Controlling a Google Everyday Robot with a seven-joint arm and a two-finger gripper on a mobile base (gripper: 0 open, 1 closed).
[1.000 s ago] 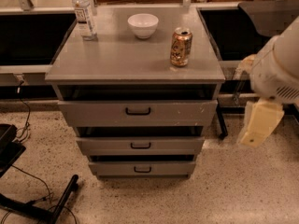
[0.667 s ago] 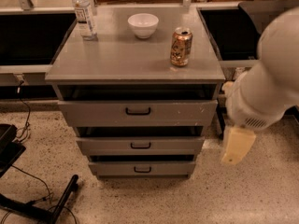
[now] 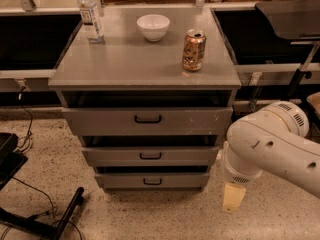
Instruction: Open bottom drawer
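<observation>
A speckled floor carries a grey cabinet point(image 3: 145, 64) (bowl point(image 3: 153, 27), can point(image 3: 194, 50) and bottle point(image 3: 90, 16) on top). The bottom drawer point(image 3: 152, 181) is lowest of three. The gripper point(image 3: 233, 198) hangs low to its right, apart from it; I cannot tell how wide it is set.

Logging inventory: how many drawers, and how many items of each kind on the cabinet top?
Grey metal drawers: 3 (top drawer, middle drawer, bottom drawer)
Clear plastic bottle: 1
White round bowl: 1
Gold drink can: 1
Total: 6
Not counted: cream end effector, low, right of bottom drawer.
</observation>
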